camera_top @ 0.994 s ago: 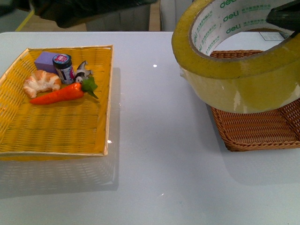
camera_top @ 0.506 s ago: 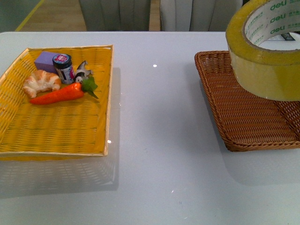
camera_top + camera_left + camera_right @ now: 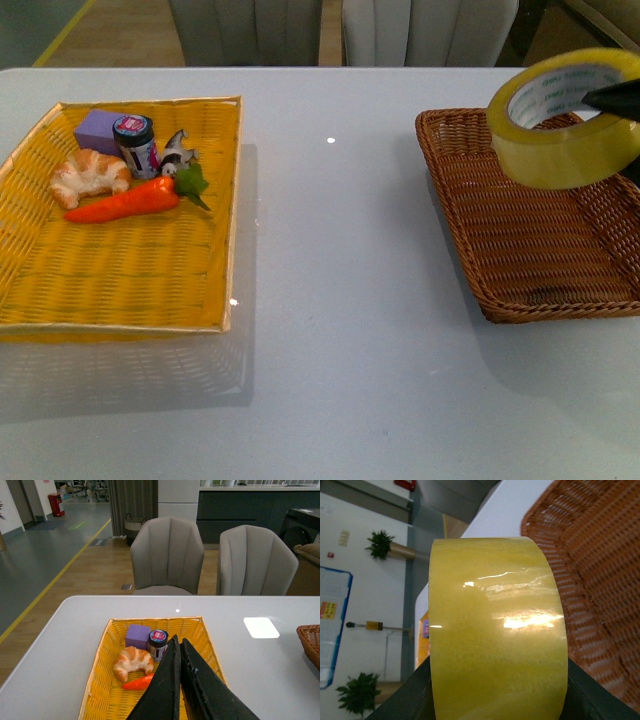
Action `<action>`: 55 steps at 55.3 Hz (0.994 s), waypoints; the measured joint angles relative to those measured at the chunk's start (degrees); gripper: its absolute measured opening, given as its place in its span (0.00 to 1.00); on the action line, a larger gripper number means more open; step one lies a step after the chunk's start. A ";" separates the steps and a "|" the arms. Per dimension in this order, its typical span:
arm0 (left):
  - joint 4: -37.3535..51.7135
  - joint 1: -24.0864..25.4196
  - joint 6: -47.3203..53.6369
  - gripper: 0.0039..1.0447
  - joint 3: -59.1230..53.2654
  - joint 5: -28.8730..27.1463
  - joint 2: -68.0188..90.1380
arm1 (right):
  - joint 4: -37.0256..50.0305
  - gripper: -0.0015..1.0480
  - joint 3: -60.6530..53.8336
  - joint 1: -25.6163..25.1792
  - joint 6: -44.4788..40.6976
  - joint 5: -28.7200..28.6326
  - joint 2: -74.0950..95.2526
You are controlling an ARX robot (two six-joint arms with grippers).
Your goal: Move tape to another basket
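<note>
We see the right gripper clamped on the tape — held above the basket, apparently not touching it. Meanwhile the left gripper sits pinched closed over the yellow tray.

Two baskets on the table, one by each side edge.
The tray sits at the left edge, with a block, jar, small figure, croissant and carrot bunched in its far part. The basket sits at the right edge. The tape hangs above its far end, held in the right gripper.
</note>
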 joint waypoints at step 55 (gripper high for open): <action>-14.91 11.43 0.24 0.01 -9.68 11.21 -25.75 | -12.87 0.52 33.53 -0.31 -1.07 7.17 32.74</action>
